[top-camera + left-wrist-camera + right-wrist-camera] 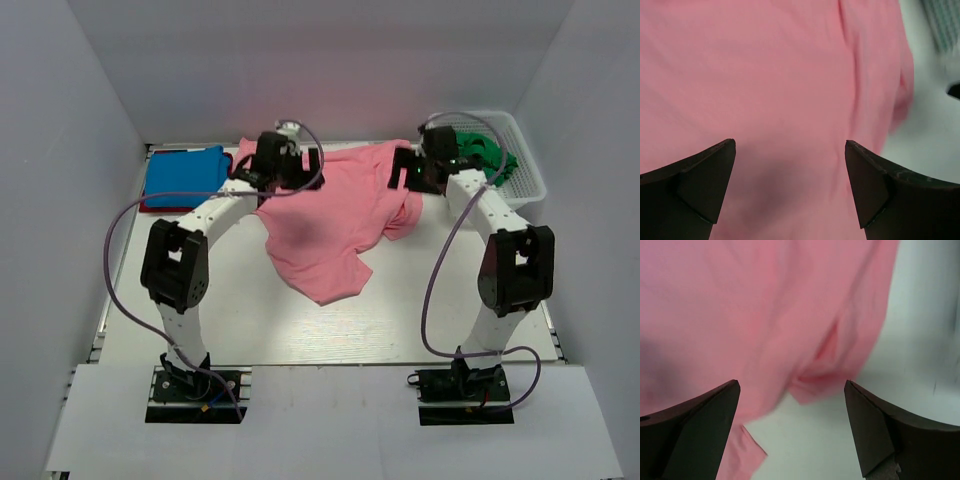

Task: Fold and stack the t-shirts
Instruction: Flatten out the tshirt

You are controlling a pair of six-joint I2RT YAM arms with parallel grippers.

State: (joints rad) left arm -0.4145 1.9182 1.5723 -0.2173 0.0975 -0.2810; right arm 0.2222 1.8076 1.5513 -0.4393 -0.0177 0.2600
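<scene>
Salmon cloth lies unfolded and rumpled on the table [400,320]: the pink t-shirt [325,235], whose long axis is judged to run from a narrow near end to a wider far end. Over it the left gripper [790,145] and right gripper [792,385] are held spread, with nothing pinched. Far left, the blue t-shirt [185,172] is already folded on a red t-shirt [150,206]. The green t-shirts [485,155] are yet to be taken from the basket [530,185].

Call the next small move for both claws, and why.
Likely lower both and pinch the salmon pink t-shirt: the left claw and right claw are open over it, holding nothing, and it lies crumpled, not spread flat for folding.
</scene>
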